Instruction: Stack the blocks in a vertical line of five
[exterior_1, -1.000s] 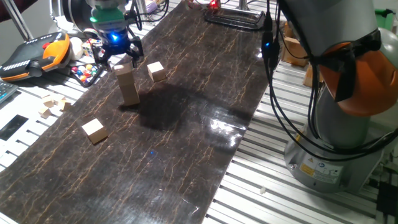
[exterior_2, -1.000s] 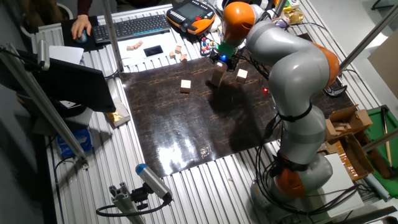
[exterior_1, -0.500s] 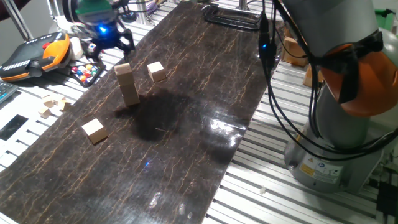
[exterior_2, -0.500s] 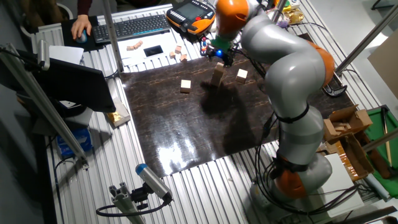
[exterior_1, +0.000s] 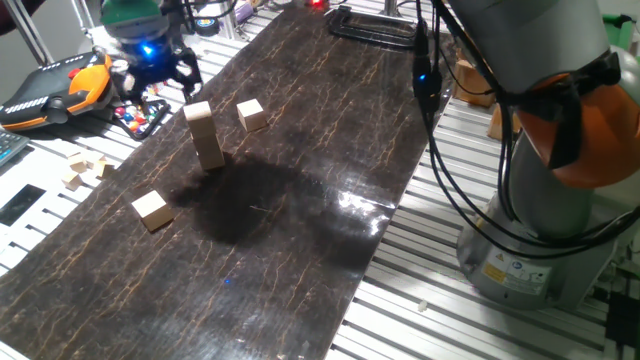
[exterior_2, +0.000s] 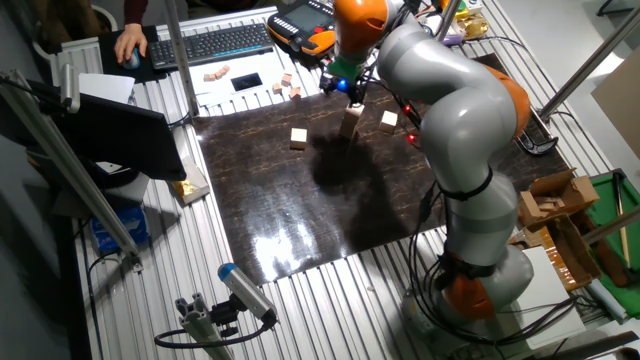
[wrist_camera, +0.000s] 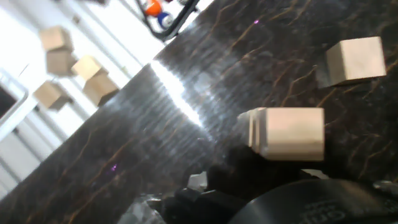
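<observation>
Three tan wooden blocks stand as a slightly leaning stack (exterior_1: 206, 136) (exterior_2: 349, 121) on the dark mat; the hand view looks down on the stack (wrist_camera: 289, 132). One loose block (exterior_1: 250, 114) (exterior_2: 389, 120) (wrist_camera: 354, 60) lies just beyond it. Another loose block (exterior_1: 151, 210) (exterior_2: 298, 137) lies nearer the mat's front left. My gripper (exterior_1: 150, 78) (exterior_2: 341, 86) hovers up and to the left of the stack, apart from it, open and holding nothing.
Small pale wooden bits (exterior_1: 82, 170) (wrist_camera: 68, 62) lie off the mat's left edge. An orange teach pendant (exterior_1: 55, 88) and a tray of coloured balls (exterior_1: 135, 118) sit beside my gripper. The arm's base (exterior_1: 545, 200) stands at the right.
My gripper has lifted off the stack and drifted left and back, away from it. The stack stays standing; the loose blocks have not moved.
</observation>
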